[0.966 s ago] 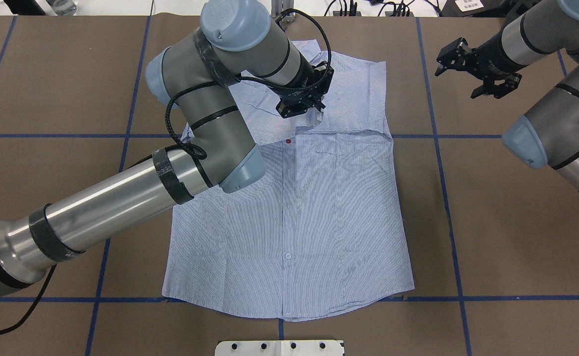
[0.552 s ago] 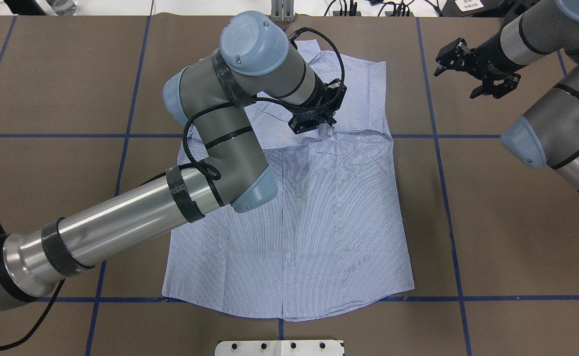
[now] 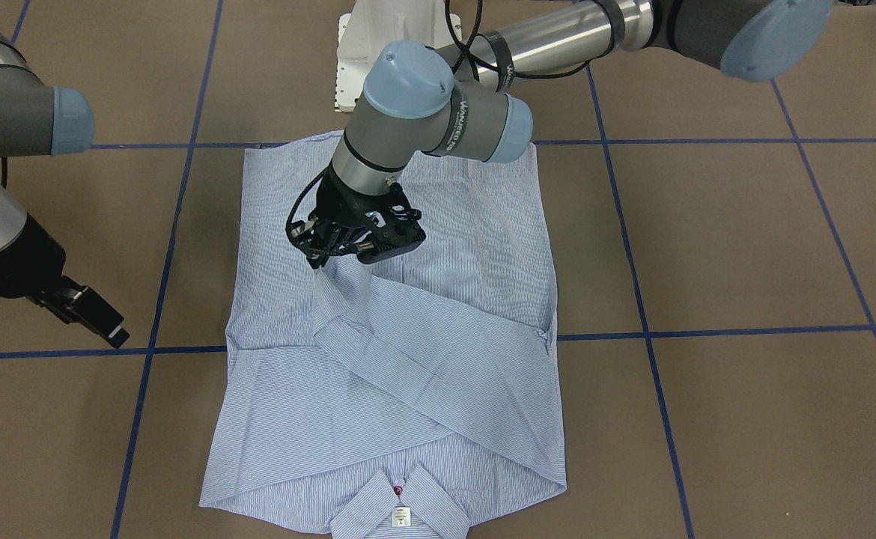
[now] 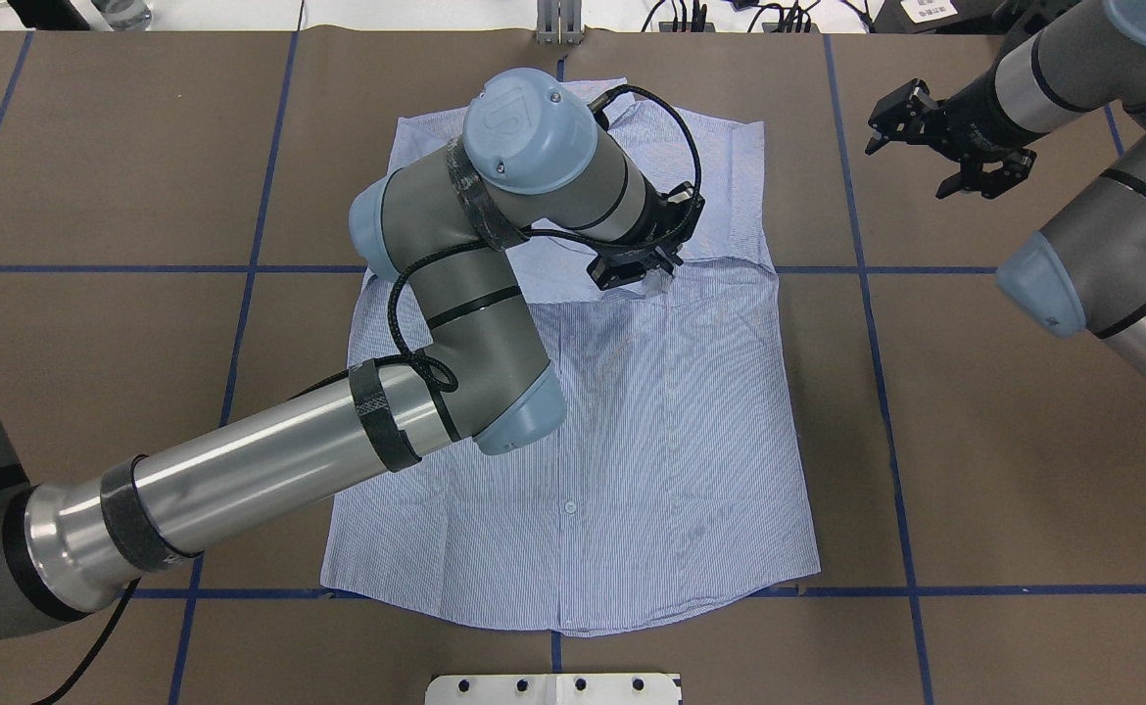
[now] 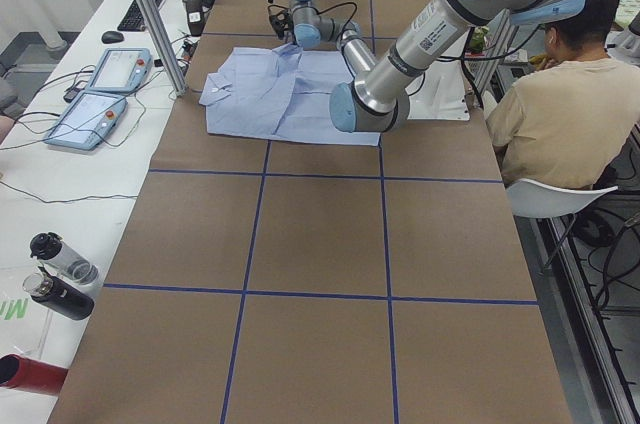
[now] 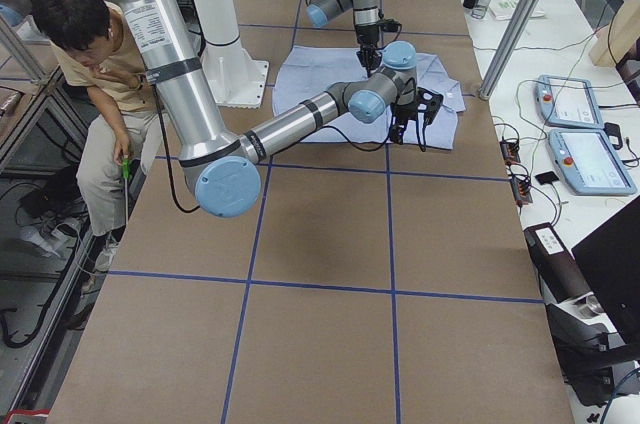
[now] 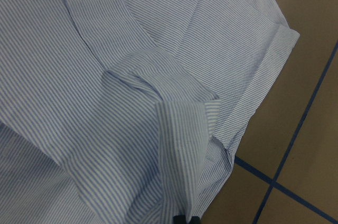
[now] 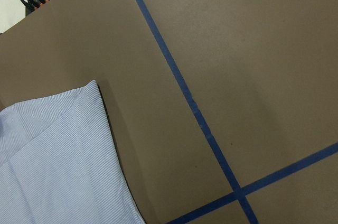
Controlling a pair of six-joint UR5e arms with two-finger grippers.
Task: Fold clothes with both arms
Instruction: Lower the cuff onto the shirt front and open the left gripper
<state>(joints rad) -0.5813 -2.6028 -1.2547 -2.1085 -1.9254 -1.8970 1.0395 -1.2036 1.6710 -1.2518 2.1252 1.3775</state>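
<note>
Brown table (image 4: 93, 176), one shirt (image 4: 651, 441), two arms (image 4: 269, 460) (image 4: 1102, 225), left claw (image 4: 659, 278) pinching sleeve (image 3: 378, 337)

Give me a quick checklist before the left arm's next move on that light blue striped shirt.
1. Left gripper shut on the sleeve cuff: ok.
2. Right gripper open, clear of the light blue striped button-up shirt: ok.
3. Shirt body flat on the brown table: ok.
4. Held sleeve lying flat: not ok, cuff lifted and creased.
5. Grip depth on the cuff: cannot tell.
</note>
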